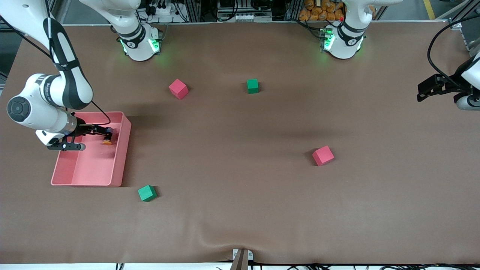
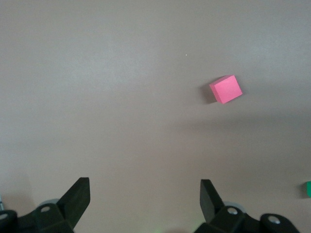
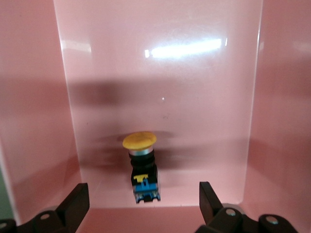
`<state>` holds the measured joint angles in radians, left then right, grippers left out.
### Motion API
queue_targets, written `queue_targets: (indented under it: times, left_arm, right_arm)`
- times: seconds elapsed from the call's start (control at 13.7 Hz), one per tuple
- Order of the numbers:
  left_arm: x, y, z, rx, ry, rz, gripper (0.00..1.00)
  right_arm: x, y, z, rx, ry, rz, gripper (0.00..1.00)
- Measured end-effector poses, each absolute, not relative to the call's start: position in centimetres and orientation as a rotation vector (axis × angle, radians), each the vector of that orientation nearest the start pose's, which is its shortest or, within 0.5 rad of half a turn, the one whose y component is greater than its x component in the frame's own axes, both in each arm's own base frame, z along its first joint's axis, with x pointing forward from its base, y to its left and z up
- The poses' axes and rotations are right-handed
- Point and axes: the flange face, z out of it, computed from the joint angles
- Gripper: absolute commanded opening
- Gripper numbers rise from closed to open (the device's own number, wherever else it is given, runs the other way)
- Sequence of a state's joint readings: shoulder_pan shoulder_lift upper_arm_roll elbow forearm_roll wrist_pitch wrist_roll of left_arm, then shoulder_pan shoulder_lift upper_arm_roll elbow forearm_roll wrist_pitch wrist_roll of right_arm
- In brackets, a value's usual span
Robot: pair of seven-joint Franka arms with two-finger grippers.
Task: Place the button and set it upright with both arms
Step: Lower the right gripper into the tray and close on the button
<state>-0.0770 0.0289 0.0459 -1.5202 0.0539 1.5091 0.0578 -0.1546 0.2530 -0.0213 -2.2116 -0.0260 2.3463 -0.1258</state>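
In the front view, at mid-left, our right gripper (image 1: 106,133) reaches into the pink tray (image 1: 119,161), its fingers spread, the button (image 1: 107,141) lying inside. At the right edge, the left gripper (image 1: 423,93) waits.

Left wrist view: its fingers gape over bare table, a pink cube (image 2: 226,89) at upper right.

Right wrist view: the button (image 3: 141,165) sits low and centre between the spread fingers, ungripped. Closing off-centre might tip it against the tray wall.

Counter (image 1: 240,225) layout: bin (image 1: 120,165) at the right arm's end, holding the button (image 1: 107,141) with the right pincer (image 1: 106,132) inside the bin beside it; four foam cubes spread apart across the counter; left pincer (image 1: 423,92) over the left arm's end.
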Motion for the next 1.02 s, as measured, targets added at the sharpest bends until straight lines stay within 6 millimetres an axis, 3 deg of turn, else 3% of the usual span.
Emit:
queue_targets:
  times: [0.29, 0.73, 1.02]
  left_arm:
    - [55.7, -1.1, 62.7, -3.088, 0.130, 0.069, 1.00]
    - [55.7, -1.2, 62.6, -3.089, 0.125, 0.073, 1.00]
    - [55.6, -1.2, 62.6, -3.089, 0.124, 0.075, 1.00]
  right_arm:
    - [50.9, -9.0, 22.0, -3.137, 0.042, 0.201, 1.00]
    - [49.7, -8.8, 20.8, -3.128, 0.042, 0.251, 1.00]
    - [49.0, -8.7, 18.6, -3.116, 0.041, 0.318, 1.00]
